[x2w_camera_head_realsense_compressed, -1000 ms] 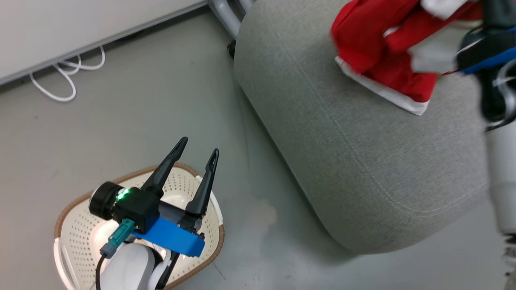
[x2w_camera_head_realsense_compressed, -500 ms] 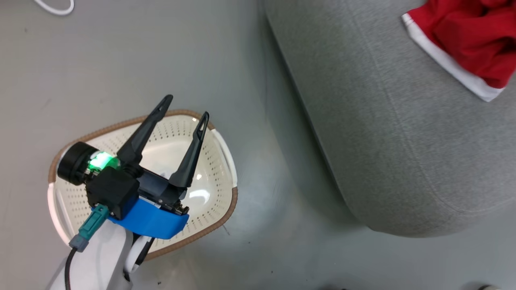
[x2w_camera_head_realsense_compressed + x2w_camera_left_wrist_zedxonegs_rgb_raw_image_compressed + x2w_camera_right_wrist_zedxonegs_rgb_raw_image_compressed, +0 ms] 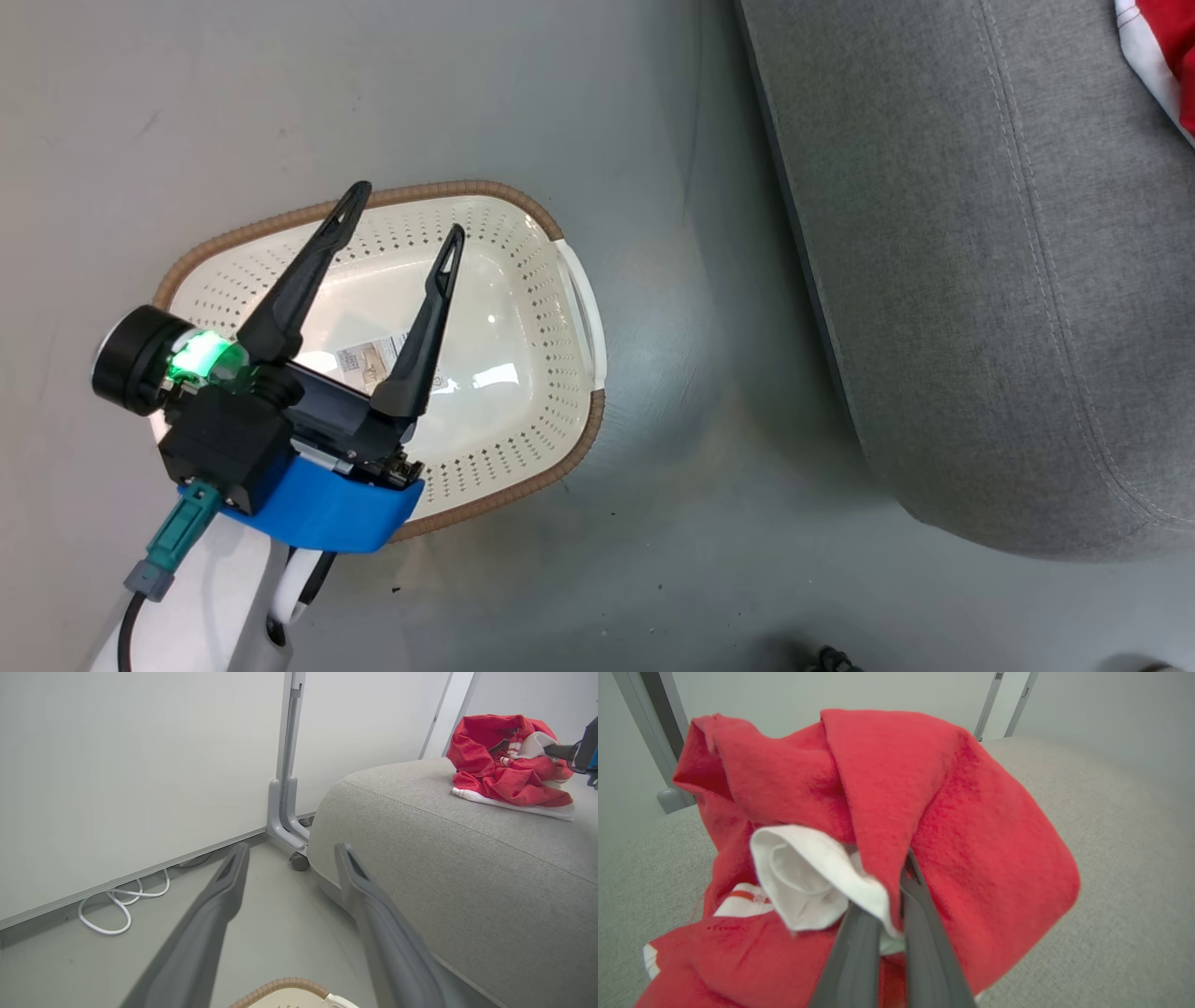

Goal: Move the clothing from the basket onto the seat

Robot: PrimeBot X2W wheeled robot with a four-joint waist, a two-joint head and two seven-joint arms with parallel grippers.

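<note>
The cream basket (image 3: 523, 201) stands on the floor with only a label (image 3: 369, 359) on its bottom. My left gripper (image 3: 406, 213) hovers over it, open and holding nothing; in the left wrist view the gripper (image 3: 292, 849) points at the seat's edge, with the basket rim (image 3: 280, 989) below. The grey seat (image 3: 980, 280) fills the right side. Red clothing (image 3: 504, 765) with white trim lies bunched on the seat (image 3: 467, 858); a corner of the clothing (image 3: 1167, 56) shows in the head view. My right gripper (image 3: 896, 877) is shut on a fold of the clothing (image 3: 962, 826), its tips buried in fabric.
A strip of grey floor (image 3: 700, 420) separates basket and seat. A white partition wall with a grey leg (image 3: 285, 812) and caster (image 3: 299, 861) stands behind the seat. A looped white cable (image 3: 121, 900) lies at the wall's foot.
The head camera has swung, so the basket now shows whole and the clothing has slid to the top right corner. My left gripper stays open over the basket.
</note>
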